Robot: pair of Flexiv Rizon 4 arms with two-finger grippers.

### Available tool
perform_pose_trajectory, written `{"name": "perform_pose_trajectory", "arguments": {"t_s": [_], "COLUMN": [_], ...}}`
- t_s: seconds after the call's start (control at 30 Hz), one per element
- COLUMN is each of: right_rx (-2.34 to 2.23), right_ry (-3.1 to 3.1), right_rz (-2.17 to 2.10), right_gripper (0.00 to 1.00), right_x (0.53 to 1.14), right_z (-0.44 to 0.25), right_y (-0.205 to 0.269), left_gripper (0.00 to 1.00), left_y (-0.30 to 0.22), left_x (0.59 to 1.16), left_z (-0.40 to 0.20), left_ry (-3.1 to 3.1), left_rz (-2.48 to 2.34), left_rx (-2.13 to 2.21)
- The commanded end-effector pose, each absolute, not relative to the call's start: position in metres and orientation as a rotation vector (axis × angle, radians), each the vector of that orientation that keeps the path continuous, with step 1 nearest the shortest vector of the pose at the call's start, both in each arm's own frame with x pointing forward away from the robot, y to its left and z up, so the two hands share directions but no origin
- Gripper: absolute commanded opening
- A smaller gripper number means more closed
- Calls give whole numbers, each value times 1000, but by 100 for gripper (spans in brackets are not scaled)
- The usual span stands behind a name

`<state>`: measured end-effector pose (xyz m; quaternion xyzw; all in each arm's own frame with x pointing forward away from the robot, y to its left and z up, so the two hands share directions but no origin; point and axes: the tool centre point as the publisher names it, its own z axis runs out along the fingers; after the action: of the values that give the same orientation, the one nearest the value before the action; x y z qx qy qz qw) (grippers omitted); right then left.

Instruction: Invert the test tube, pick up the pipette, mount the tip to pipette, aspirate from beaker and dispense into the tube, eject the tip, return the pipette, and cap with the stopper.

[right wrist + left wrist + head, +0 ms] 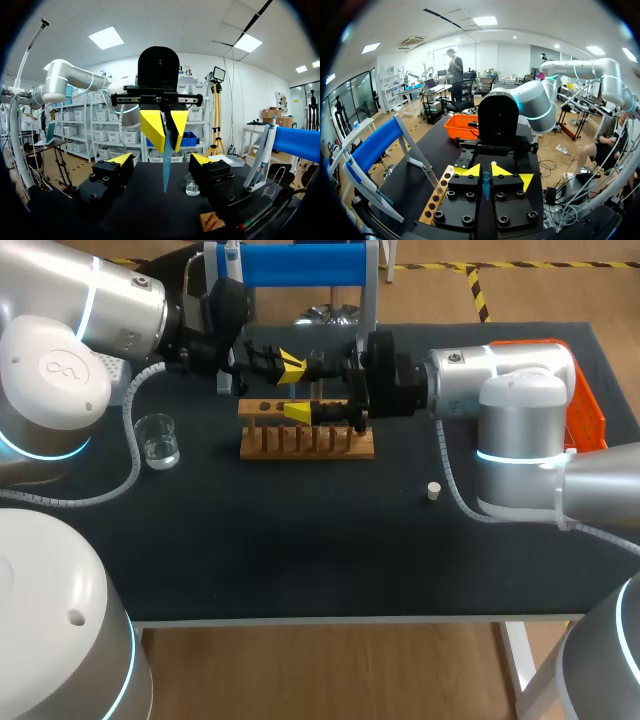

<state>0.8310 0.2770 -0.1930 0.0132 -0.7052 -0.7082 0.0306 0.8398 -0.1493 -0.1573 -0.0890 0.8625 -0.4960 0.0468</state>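
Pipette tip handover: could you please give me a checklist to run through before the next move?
1. Left gripper shut on pipette tip: ok.
2. Right gripper open, one finger on either side of the tip, not touching: ok.
3. Tip empty: cannot tell.
4. Wooden rack below both grippers: ok.
5. Beaker upright, apart from the arms: ok.
6. Stopper lying free, clear of the arms: ok.

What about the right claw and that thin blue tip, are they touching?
Apart. In the right wrist view the blue tip hangs from the left claw between the open fingers of the right claw, with a clear gap on each side.
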Motion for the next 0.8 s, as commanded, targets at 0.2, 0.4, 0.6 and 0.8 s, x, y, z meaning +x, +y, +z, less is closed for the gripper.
{"name": "perform_pose_trajectory", "arguments": {"t_s": [0.2, 0.4, 0.6, 0.8], "right_rx": [51, 60, 65, 72], "right_ry": [-2166, -2163, -2159, -2156], "right_rz": [-2180, -2180, -2180, -2180], "right_gripper": [48, 42, 33, 22], "right_x": [831, 830, 829, 828], "right_z": [-193, -193, -192, -191], "right_y": [279, 279, 279, 278], "left_gripper": [0, 0, 0, 0], "left_y": [-149, -149, -149, -149], "left_x": [840, 840, 840, 840], "left_z": [-157, -157, -157, -157], "left_ry": [2631, 2631, 2631, 2631], "left_rz": [-1514, -1514, -1514, -1514], "left_rx": [-270, -270, -270, -270]}}
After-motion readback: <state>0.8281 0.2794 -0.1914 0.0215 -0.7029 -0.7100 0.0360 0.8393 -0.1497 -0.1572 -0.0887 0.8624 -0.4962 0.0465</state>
